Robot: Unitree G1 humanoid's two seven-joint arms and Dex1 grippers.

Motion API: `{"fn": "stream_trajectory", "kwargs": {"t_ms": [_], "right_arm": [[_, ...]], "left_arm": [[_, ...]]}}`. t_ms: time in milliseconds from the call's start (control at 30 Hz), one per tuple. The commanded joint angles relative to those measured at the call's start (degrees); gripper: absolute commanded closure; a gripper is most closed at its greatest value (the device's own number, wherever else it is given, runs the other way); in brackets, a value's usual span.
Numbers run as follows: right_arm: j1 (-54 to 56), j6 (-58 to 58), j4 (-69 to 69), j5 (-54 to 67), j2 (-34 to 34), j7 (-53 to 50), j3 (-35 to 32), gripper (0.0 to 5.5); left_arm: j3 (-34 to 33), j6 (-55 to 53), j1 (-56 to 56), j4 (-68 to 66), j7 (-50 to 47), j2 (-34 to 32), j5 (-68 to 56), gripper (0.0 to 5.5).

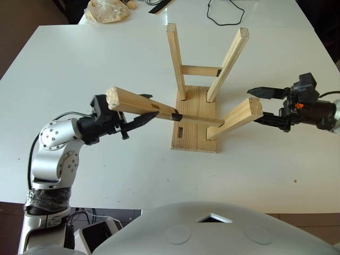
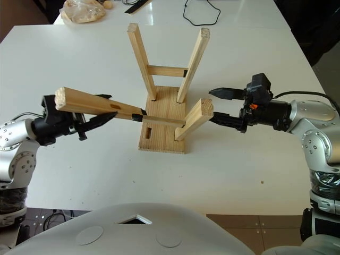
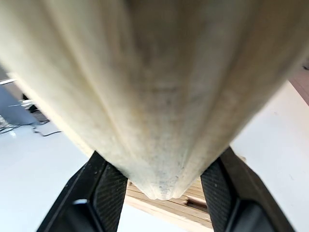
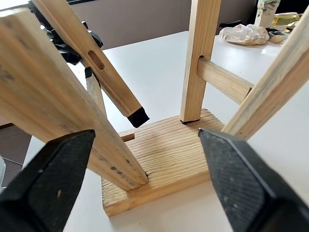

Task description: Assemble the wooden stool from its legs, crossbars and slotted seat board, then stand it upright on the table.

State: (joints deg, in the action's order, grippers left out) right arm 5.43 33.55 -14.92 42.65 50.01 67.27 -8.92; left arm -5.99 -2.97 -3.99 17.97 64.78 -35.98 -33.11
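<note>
We are pinching a slanted leg [image 1: 125, 100] in our left end effector [image 1: 151, 106] above the seat board [image 1: 196, 139] on the tabletop [image 1: 106, 53]; right end effector [image 1: 254, 106] gaping beside a leaning leg [image 1: 234, 119]; far legs [image 1: 177, 61] standing slotted, the held one awaiting seating

Free over the table [image 1: 133, 175] on the near side of the seat board [image 1: 194, 137] and along both flanks. Blocked at the board's far end by the far left leg [image 1: 176, 61] and far right leg [image 1: 228, 64], tied by a crossbar [image 1: 199, 70] — gaps above and below that bar. Barred across the near half by the tilted leg [image 1: 133, 102] clamped in the left gripper [image 1: 149, 107], a thin crossbar [image 1: 202, 120] and the leaning leg [image 1: 236, 118], its top between the spread fingers of the right gripper [image 1: 254, 106]. Cluttered at the far edge: plastic bag [image 1: 108, 10], black cable [image 1: 223, 16].
</note>
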Motion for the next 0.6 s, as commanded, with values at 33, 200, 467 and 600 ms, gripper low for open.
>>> {"fn": "stream_trajectory", "kwargs": {"t_ms": [33, 200, 467, 600], "right_arm": [[1.1, -0.7, -0.2, -1.1, 0.0, 0.5, 0.8, 1.55], [1.0, -0.6, -0.7, -1.3, -0.5, 0.3, 1.1, 1.55], [0.6, -0.7, -1.6, -1.7, -0.7, 0.1, 1.5, 1.55], [-0.1, -1.2, -2.2, -2.1, -0.7, 0.4, 2.0, 1.55]], "left_arm": [[2.0, 0.5, -2.6, -0.7, 4.4, -2.7, 1.6, 3.45], [4.2, -0.7, -3.9, -1.1, 7.4, -5.5, 2.4, 3.45], [7.0, -6.6, -1.9, -0.7, 7.8, -11.7, 2.0, 3.45], [7.8, -14.2, 3.2, -0.7, 7.5, -14.5, -2.0, 3.45]]}}
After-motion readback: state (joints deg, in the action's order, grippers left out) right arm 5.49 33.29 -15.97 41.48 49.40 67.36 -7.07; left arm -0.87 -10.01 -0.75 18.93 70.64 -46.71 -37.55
